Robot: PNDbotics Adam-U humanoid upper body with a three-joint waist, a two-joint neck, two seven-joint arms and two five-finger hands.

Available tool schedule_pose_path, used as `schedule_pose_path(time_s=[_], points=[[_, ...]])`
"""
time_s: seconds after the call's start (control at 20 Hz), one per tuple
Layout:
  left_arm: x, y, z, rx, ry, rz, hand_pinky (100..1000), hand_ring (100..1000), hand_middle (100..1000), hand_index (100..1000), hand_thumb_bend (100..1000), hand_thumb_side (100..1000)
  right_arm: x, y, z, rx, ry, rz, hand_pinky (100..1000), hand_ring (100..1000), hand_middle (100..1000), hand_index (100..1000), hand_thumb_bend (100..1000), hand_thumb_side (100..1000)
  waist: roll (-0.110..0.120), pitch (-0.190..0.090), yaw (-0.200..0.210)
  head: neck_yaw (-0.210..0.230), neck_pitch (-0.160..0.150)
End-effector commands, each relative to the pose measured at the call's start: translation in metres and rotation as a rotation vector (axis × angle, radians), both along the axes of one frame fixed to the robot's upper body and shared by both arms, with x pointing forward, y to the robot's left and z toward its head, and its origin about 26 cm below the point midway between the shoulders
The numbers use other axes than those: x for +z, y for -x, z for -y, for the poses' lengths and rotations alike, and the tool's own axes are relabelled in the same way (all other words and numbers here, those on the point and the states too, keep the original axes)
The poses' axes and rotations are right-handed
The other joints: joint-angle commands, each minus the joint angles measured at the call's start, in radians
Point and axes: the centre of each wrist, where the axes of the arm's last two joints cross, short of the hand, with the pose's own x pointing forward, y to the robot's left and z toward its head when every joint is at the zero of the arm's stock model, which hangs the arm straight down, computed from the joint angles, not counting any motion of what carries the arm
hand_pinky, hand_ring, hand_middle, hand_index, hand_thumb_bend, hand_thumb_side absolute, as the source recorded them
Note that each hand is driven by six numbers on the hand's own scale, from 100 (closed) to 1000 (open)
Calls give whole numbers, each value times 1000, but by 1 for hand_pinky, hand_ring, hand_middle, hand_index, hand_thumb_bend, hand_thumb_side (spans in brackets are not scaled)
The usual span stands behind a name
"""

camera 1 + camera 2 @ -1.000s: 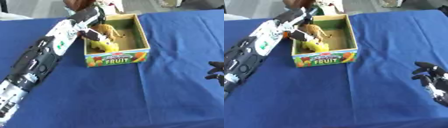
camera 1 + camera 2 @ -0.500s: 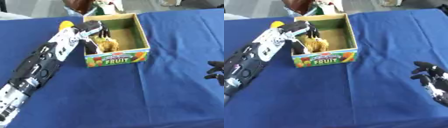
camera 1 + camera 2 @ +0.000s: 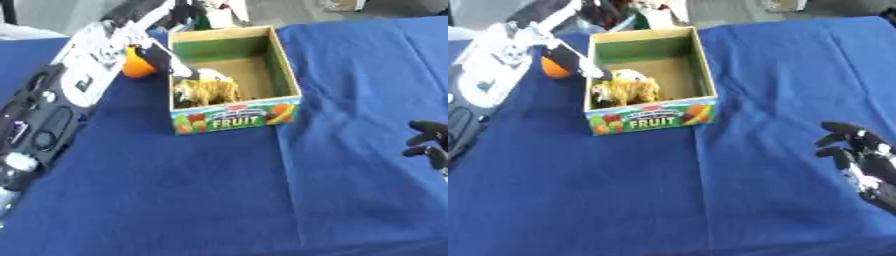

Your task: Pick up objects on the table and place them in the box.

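— While the blue tabletop (image 3: 175, 200) fills most of the view, what sits on it?
— A cardboard box (image 3: 284, 75) marked FRUIT stands toward the far side, open at the top, green inside.
— And the arms?
— The left arm (image 3: 70, 90) slants up along the box's left side; its left hand (image 3: 171, 10) is at the box's left wall, and I cannot tell how its fingers are set. The right hand (image 3: 857, 155) hovers near the right edge, well apart from the box, fingers spread and holding nothing.
— What about the objects?
— A tan tiger figure (image 3: 207, 91) lies inside the box against the near wall. An orange round thing (image 3: 136, 67) is just beside the box's left wall, under the arm.
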Motion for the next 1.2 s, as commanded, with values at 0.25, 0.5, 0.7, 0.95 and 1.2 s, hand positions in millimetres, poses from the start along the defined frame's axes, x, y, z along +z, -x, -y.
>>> schedule_pose_path(time_s=[0.25, 0.5, 0.7, 0.95, 1.2], points=[[5, 3, -66, 307, 112, 2, 666, 599, 607, 754, 828, 174, 13, -2, 10, -20, 20, 34, 702, 1000, 642, 891, 100, 412, -4, -18, 4, -15, -3], [-34, -16, -98, 433, 114, -112, 664, 602, 607, 754, 832, 192, 14, -3, 9, -12, 18, 39, 702, 1000, 642, 891, 100, 404, -10, -17, 2, -18, -1], [-56, -26, -110, 476, 108, -160, 665, 614, 621, 756, 832, 198, 14, -4, 7, -6, 15, 43, 702, 1000, 642, 891, 100, 400, -17, -16, -2, -15, -3], [-73, -32, -112, 476, 87, -200, 665, 622, 640, 760, 833, 202, 13, -4, 7, -2, 14, 43, 702, 1000, 642, 891, 100, 400, -20, -12, -5, -14, -8], [-83, -37, -106, 449, 82, -232, 650, 595, 610, 742, 875, 200, 13, -4, 6, 1, 14, 45, 702, 1000, 641, 892, 100, 402, -23, -6, -13, -10, -12]])
